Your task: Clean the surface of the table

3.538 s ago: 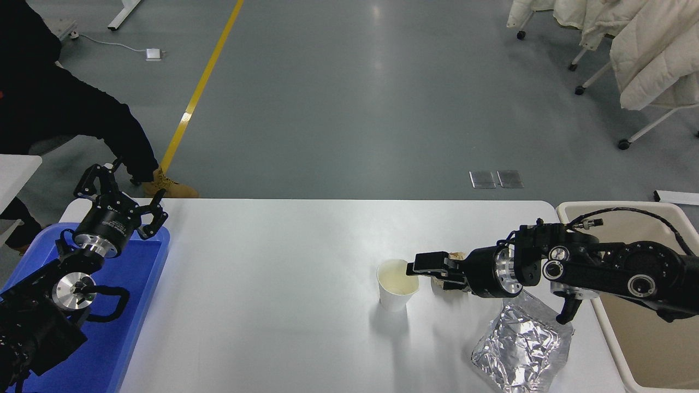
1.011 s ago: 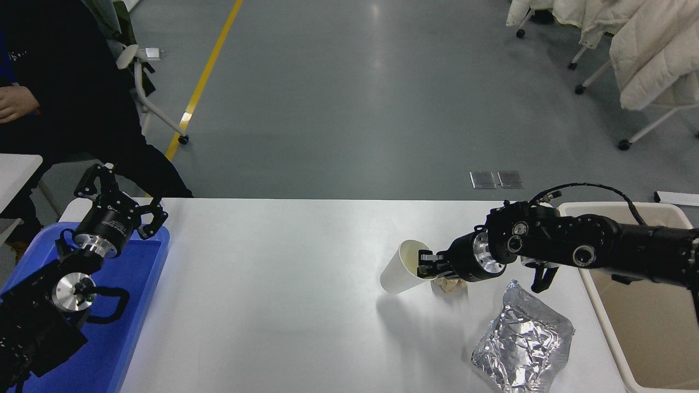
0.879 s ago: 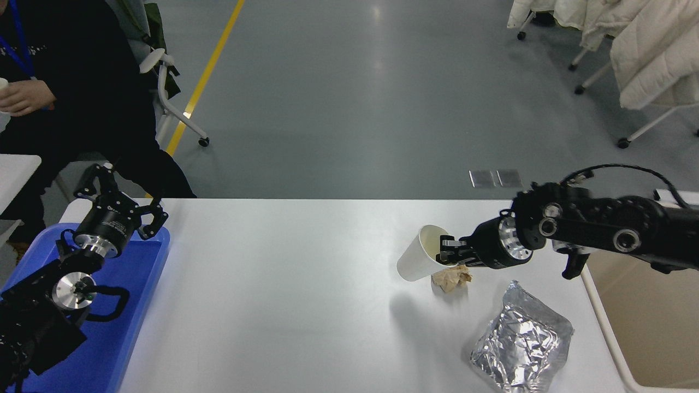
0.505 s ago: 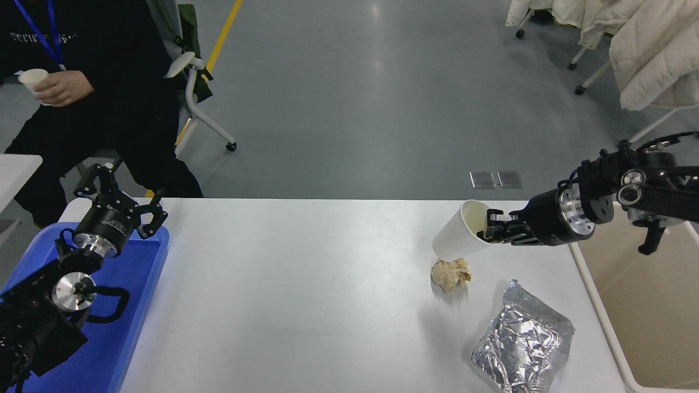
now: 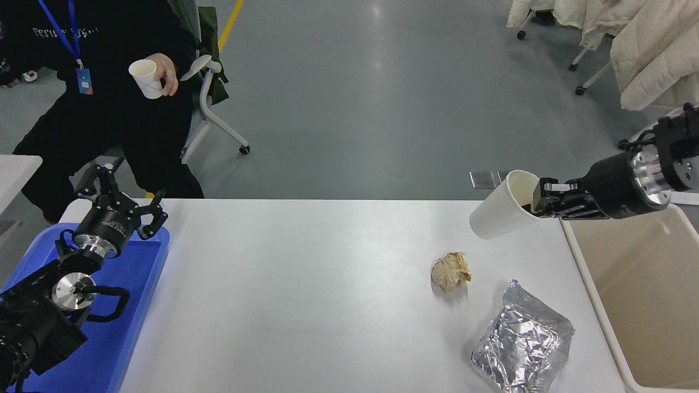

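Across the lower half of the view spreads the white tabletop (image 5: 306, 284), smooth and plain with rounded far corners, its gloss catching a soft glare near the middle. The right pincer (image 5: 538, 203) hangs in the air over the tabletop's far right corner, clamped on the rim of a white paper cup (image 5: 499, 214) that is lifted clear of the surface and tilted, mouth toward the arm and base pointing down and left. Below and to the left of that pincer, a crumpled brown paper ball (image 5: 451, 271) lies on the tabletop, and nearer the camera, well below the pincer, sits a crinkled silver foil bag (image 5: 521, 344). Directly under and to the right of the pincer's arm stands a beige bin (image 5: 595, 284), butted against the tabletop's right edge. Far to the left, the left pincer (image 5: 123, 199) is parked with its fingers spread apart above a blue tray (image 5: 136, 305) at the tabletop's left end. Beyond the tabletop lies a grey floor with a yellow line (image 5: 229, 24), two metal floor plates (image 5: 483, 178), and white padded coats (image 5: 628, 38) draped over wheeled racks at the upper right. At the upper left a person in dark clothes (image 5: 98, 109) sits holding a small paper cup (image 5: 144, 78) in one hand (image 5: 164, 73).
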